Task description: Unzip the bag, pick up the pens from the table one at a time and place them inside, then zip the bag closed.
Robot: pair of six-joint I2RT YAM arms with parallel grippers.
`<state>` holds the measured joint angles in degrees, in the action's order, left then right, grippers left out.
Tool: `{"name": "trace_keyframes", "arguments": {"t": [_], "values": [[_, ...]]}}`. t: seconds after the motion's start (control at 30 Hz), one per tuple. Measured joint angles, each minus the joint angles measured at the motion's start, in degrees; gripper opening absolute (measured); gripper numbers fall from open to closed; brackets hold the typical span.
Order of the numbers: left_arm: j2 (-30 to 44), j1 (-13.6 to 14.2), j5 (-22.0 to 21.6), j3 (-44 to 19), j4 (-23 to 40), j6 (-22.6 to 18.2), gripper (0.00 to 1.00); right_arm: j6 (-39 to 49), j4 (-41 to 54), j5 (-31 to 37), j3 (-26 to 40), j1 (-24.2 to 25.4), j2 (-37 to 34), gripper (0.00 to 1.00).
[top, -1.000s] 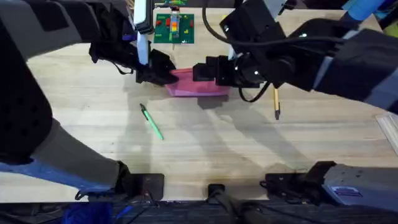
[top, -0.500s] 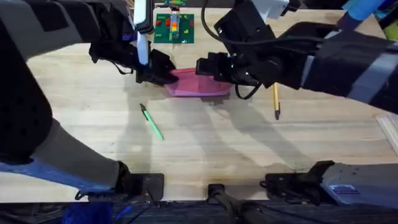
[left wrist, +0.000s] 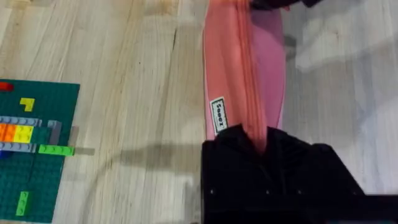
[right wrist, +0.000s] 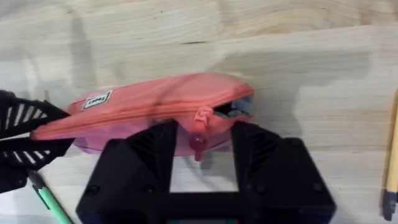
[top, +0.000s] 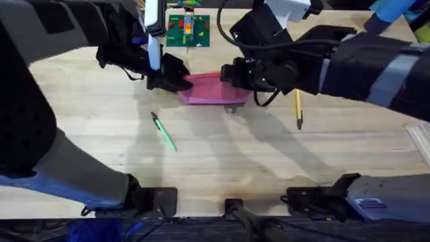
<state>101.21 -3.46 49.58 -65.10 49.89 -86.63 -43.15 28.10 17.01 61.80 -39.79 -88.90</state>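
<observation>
Left gripper clenched on the left end of the bag, black fingers pinching the pink fabric just past the small white label. Below and left of the bag, near but apart from it, green pen flat on the table, slanted. Behind the bag's left half, well apart, green building-block plate with coloured bricks on it.

Bag itself lying lengthwise on the tabletop, zipper edge up, held at its left end. Zipper parted a little at the right end, a dark gap showing there; closed along the rest of the edge. Zipper pull hanging down at the bag's right end.

Right gripper at the bag's right end, closing: two black fingers half open, one on each side of the pull, neither touching it, their tips against the bag's side.

Right of the bag, clear of it, yellow-orange pen on the wood, dark tip pointing away from the plate.
</observation>
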Motion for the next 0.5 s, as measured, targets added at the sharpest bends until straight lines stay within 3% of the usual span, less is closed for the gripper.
{"name": "trace_keyframes", "arguments": {"t": [0.37, 0.5], "values": [[0.0, -0.2, -0.3, 0.0, 0.0, 0.0, 0.044, -0.1, 0.4, 1.2, 0.0, 0.3, 0.0, 0.192], [0.0, -0.2, -0.3, 0.0, 0.0, 0.0, 0.043, -0.1, 0.4, 1.2, 0.0, 0.3, 0.0, 0.159]]}}
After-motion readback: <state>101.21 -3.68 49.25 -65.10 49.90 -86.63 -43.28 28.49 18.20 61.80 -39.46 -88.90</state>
